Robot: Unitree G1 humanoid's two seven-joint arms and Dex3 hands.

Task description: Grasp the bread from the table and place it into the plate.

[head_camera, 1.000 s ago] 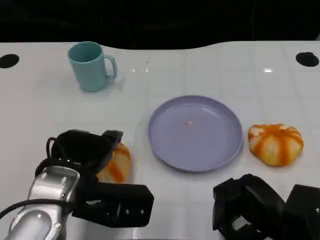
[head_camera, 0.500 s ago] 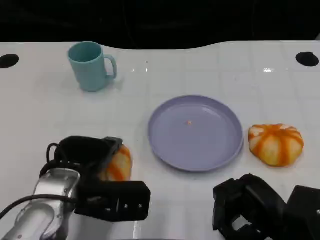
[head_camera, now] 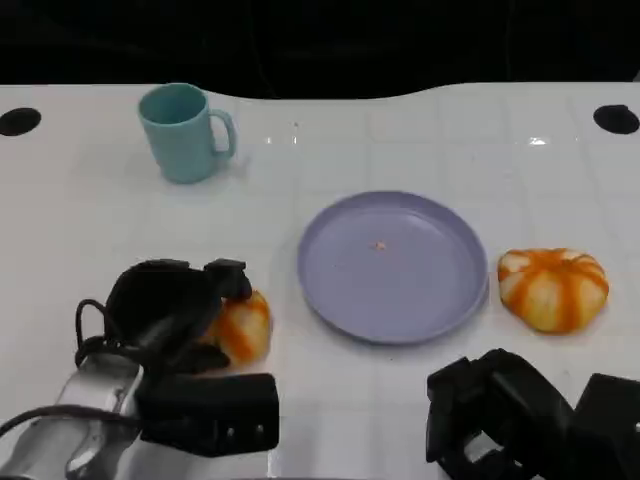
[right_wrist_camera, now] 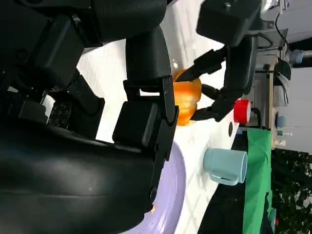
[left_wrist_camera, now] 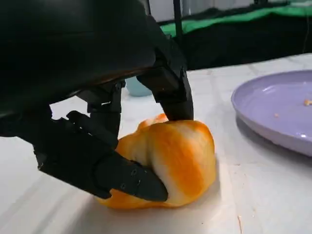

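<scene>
An orange-and-white striped bread (head_camera: pixel 245 326) lies on the white table left of the lilac plate (head_camera: pixel 325 295). My left hand (head_camera: pixel 165 308) wraps around it from the near left. In the left wrist view one finger (left_wrist_camera: pixel 127 178) presses its lower side and another (left_wrist_camera: pixel 171 96) its top, with the bread (left_wrist_camera: pixel 175 158) resting on the table. The right wrist view shows the bread (right_wrist_camera: pixel 189 92) inside the left hand (right_wrist_camera: pixel 229 68). My right hand (head_camera: pixel 520 418) hangs low at the near right, holding nothing. A second striped bread (head_camera: pixel 553 288) sits right of the plate.
A teal mug (head_camera: pixel 184 131) stands at the far left, handle to the right. The plate (left_wrist_camera: pixel 278 109) holds only a crumb. Dark round holes mark the table's far corners. The table's far edge meets a black backdrop.
My left forearm has moved down toward the table while the fingers closed tighter around the bread. The bread has barely shifted. The right hand has stayed put.
</scene>
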